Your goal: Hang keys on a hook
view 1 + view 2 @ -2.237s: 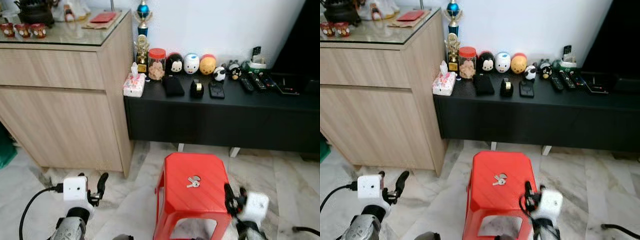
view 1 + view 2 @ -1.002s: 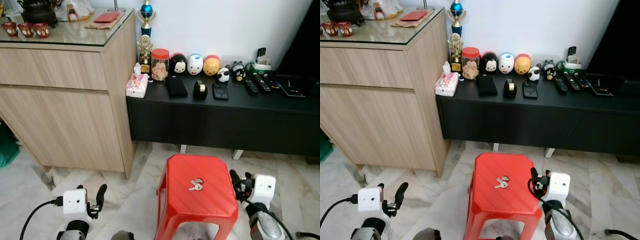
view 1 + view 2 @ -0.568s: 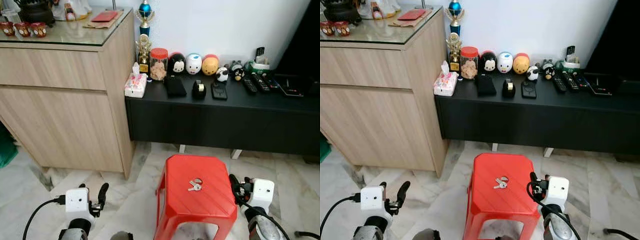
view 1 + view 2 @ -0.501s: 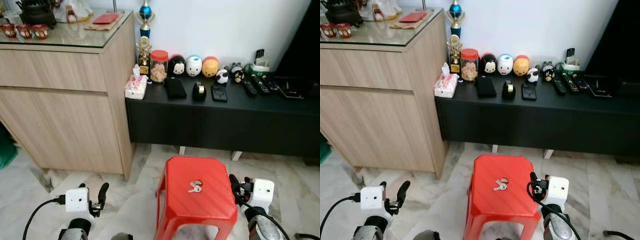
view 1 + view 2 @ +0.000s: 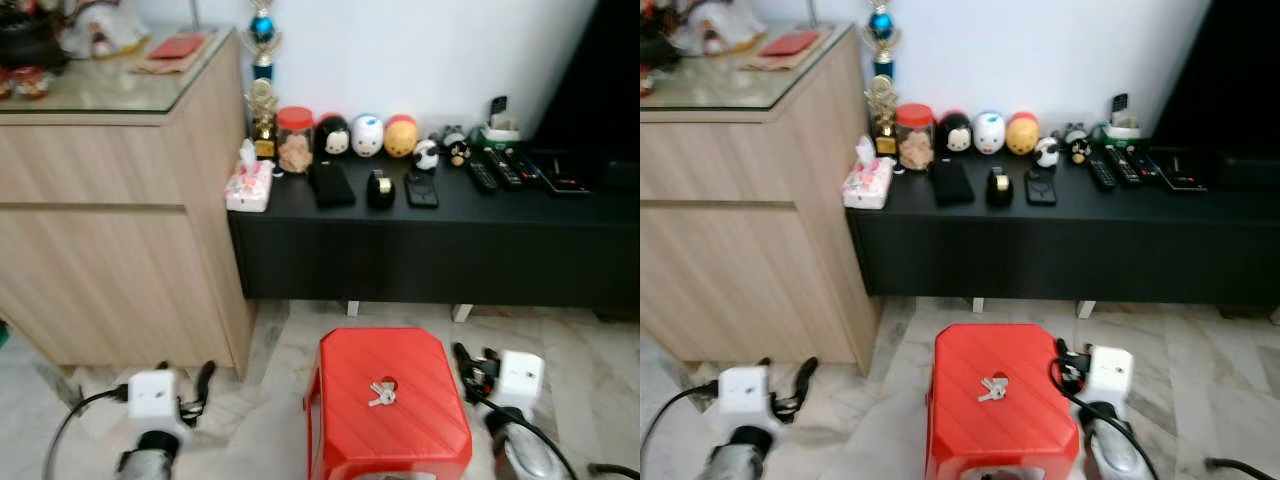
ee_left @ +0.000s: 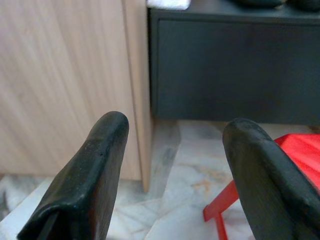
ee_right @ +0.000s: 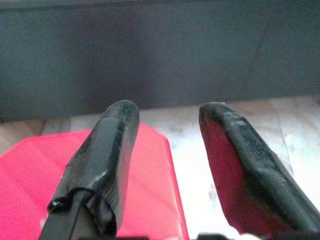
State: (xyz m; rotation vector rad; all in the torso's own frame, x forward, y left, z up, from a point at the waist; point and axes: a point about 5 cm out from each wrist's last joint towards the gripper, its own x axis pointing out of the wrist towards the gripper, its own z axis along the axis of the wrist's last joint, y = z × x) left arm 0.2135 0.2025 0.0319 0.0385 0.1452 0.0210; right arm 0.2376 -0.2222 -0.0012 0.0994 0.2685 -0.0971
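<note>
1 bunch of keys [image 5: 382, 393] lying on top of red plastic stool [image 5: 340, 432], right tool [image 7: 167, 150] just beside stool, fingers spread, empty, left tool [image 6: 172, 165] low near wooden cabinet [image 5: 120, 240], fingers apart, empty

Both arms sit low at the near edge, wrists pointing forward. The left end effector [image 6: 172, 165] hangs at the near left, its two black fingers spread apart and empty. The right end effector [image 7: 167, 150] is at the near right, fingers likewise parted and holding nothing.
</note>
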